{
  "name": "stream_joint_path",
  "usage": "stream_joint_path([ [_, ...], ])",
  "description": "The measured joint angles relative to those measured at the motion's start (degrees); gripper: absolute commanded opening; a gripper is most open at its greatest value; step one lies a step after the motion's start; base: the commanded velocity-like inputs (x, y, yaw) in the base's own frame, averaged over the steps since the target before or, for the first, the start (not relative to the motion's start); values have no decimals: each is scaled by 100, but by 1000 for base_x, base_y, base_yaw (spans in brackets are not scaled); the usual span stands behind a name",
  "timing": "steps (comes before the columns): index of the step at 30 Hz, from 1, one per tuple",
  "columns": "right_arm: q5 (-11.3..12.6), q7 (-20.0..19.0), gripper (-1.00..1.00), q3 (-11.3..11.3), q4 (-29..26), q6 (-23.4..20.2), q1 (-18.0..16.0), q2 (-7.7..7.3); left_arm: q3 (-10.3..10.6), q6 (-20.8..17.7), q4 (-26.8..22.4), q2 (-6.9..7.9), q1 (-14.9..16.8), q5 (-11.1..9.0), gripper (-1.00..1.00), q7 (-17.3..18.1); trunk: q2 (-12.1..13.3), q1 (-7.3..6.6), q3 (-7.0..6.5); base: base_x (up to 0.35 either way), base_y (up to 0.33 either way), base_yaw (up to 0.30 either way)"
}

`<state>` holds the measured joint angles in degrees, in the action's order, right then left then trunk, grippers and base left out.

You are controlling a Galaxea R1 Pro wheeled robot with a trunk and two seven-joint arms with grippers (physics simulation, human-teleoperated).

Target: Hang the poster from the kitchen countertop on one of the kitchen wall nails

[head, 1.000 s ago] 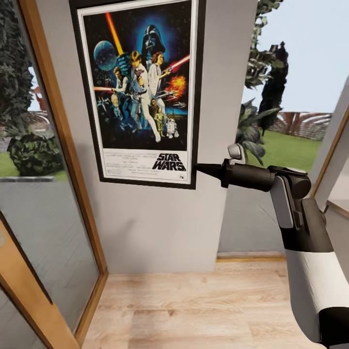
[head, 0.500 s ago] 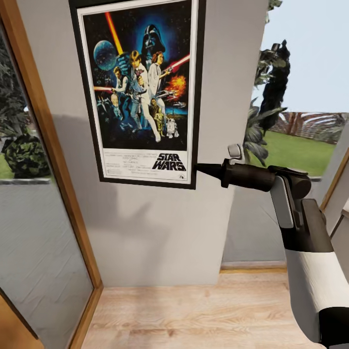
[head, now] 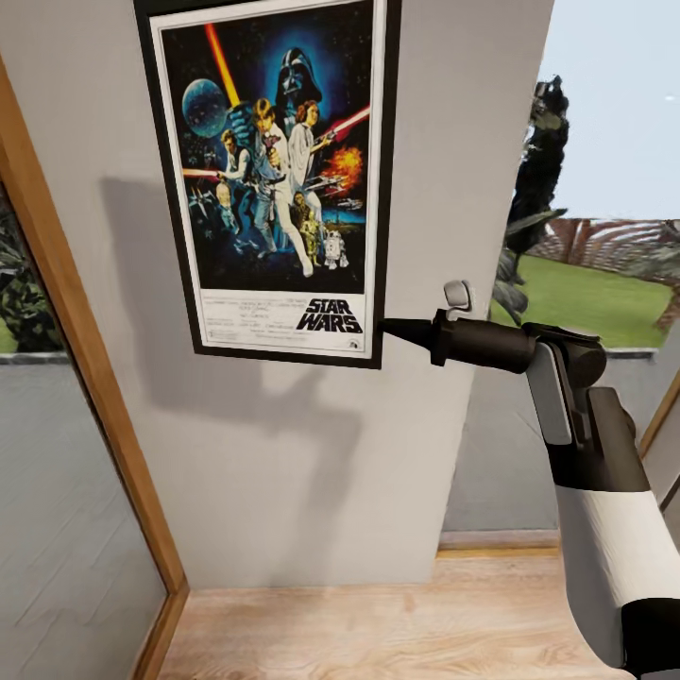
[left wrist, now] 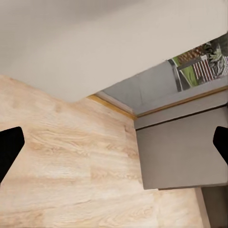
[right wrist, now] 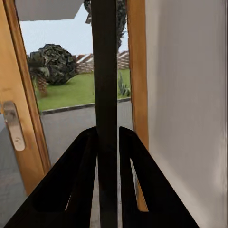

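The Star Wars poster (head: 274, 170), black-framed with a white border, hangs upright in front of a pale grey wall (head: 283, 472), and its top runs off the head view. My right gripper (head: 385, 329) is shut on the poster's lower right edge. In the right wrist view the frame's dark edge (right wrist: 104, 71) runs straight between the two black fingers (right wrist: 78, 180). The poster casts a shadow on the wall below and to its left. My left gripper (left wrist: 114, 142) is open above the wood floor, with a black fingertip (left wrist: 9, 149) at each side of the left wrist view.
A wooden door frame (head: 85, 378) with glass borders the wall on the left. A window onto the garden (head: 604, 283) lies to the right. Light plank floor (head: 378, 623) meets the wall's base. A grey cabinet block (left wrist: 185, 152) stands near my left gripper.
The camera has moved: the door frame slid left and the wall now spreads wider behind the poster. The poster's shadow on the wall has grown. Poster and right arm keep their place in the picture.
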<state>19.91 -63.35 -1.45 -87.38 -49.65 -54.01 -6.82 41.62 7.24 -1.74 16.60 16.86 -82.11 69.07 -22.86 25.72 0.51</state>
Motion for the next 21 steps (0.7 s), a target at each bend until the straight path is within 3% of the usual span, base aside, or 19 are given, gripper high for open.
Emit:
stream_joint_path([
  [21, -3, 0, -100, 1, 0, 2, 0, 0, -2, -1, 0, 0, 0, 0, 100, 0, 1, 1, 0, 328, 0, 0],
])
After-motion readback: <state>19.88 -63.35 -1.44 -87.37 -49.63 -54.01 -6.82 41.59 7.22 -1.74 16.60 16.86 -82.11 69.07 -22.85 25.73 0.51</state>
